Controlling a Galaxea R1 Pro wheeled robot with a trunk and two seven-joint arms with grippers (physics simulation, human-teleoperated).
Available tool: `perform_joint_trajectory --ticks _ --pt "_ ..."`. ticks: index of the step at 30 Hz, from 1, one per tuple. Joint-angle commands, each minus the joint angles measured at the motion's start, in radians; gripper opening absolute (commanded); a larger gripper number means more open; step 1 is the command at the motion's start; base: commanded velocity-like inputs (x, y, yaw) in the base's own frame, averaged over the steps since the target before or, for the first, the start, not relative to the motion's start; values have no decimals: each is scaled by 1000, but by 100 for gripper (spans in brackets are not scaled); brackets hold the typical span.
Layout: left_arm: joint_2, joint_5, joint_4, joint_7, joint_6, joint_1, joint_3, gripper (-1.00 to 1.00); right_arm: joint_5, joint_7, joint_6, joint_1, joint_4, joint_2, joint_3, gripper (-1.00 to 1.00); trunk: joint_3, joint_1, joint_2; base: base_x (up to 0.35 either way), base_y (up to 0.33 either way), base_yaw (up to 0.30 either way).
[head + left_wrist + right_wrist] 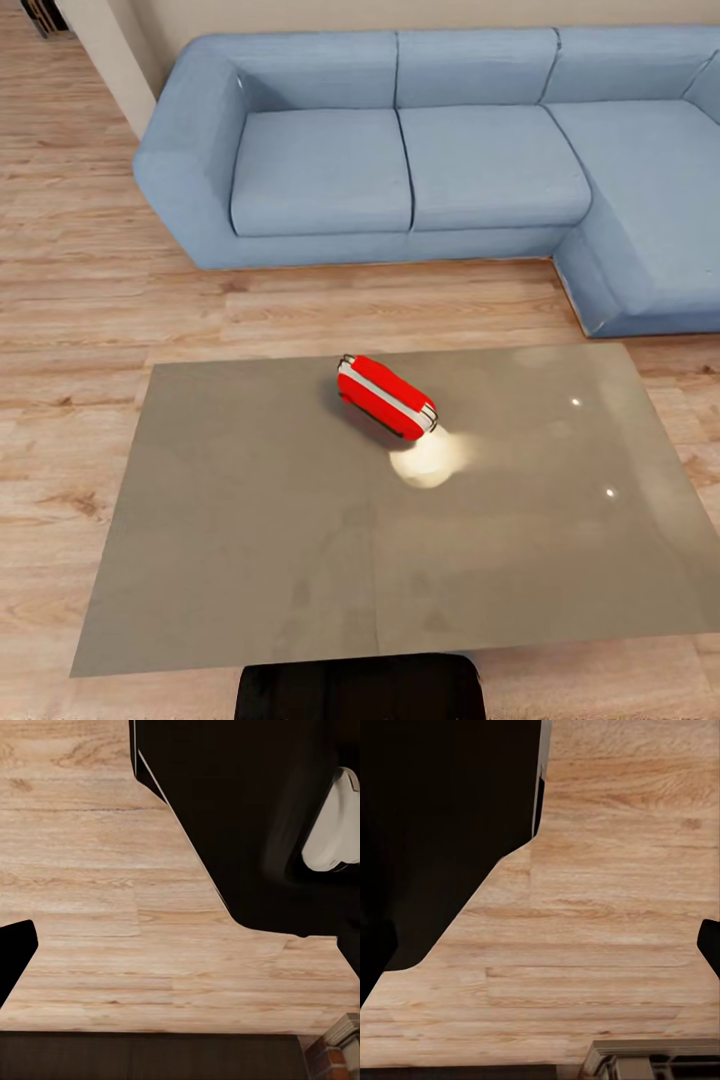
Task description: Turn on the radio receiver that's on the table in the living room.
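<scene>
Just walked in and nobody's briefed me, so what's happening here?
The robot faces the table in the living room, blue sofa behind it. The red radio receiver lies near the tabletop's middle, untouched. No arm is over the table; both wrist cameras look at wooden floor. Reaching hasn't begun.

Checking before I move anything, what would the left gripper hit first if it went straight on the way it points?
Most likely the wooden floor, which lies ahead in the left wrist view; depth is unclear.

Dark robot base point(360, 688) low at the head view's bottom edge.
</scene>
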Motion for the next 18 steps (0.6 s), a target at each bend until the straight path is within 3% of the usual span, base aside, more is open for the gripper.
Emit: perform_joint_trajectory --ticks 1,18 --pt "0 0 0 0 0 0 0 100 0 0 0 0 0 0 0 100 -2 0 0 0 0 0" --pt "0 0 0 0 0 0 0 100 0 0 0 0 0 0 0 100 -29 0 0 0 0 0"
